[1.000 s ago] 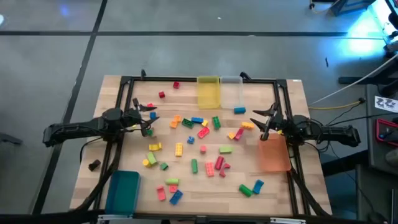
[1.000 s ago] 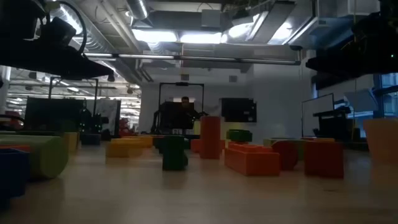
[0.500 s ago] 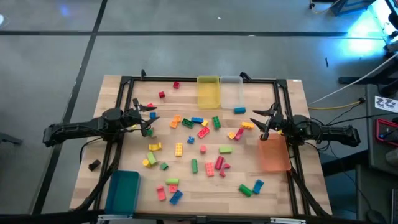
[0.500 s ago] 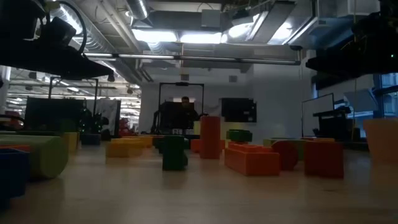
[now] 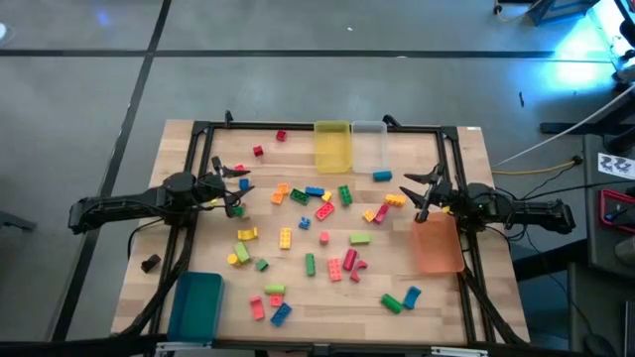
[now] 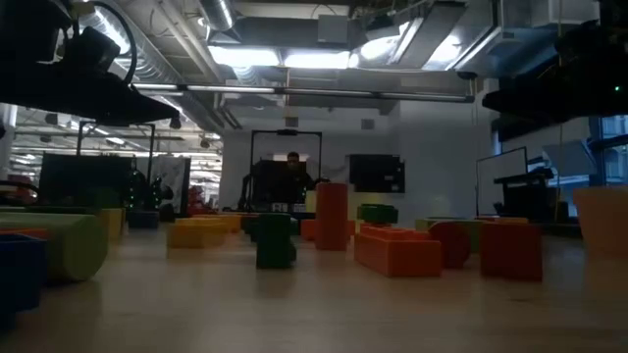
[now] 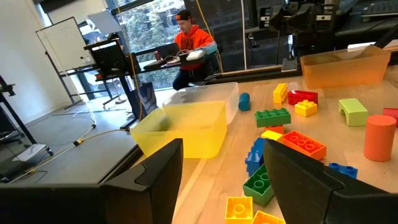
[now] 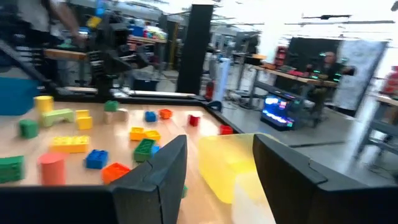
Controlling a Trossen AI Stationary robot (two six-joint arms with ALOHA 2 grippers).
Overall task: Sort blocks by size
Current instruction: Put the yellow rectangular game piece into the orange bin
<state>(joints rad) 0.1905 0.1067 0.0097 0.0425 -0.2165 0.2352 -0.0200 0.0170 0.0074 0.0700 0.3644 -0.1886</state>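
Note:
Many small bricks in red, yellow, green, blue, orange and pink lie scattered flat on the wooden table (image 5: 327, 233). My left gripper (image 5: 241, 188) is open and empty above the table's left side, beside a few bricks (image 5: 281, 194). My right gripper (image 5: 418, 194) is open and empty above the table's right side, near an orange and yellow brick (image 5: 394, 201). In the left wrist view the fingers (image 7: 155, 180) frame several bricks (image 7: 273, 117) without touching them. The right wrist view shows bricks (image 8: 144, 134) beyond its open fingers.
A yellow bin (image 5: 333, 147) and a clear bin (image 5: 369, 147) stand at the far edge. An orange bin (image 5: 437, 245) stands at the right edge, a teal bin (image 5: 196, 303) at the near left corner. A black frame (image 5: 317, 127) rims the table. A person sits beyond the table (image 7: 189, 46).

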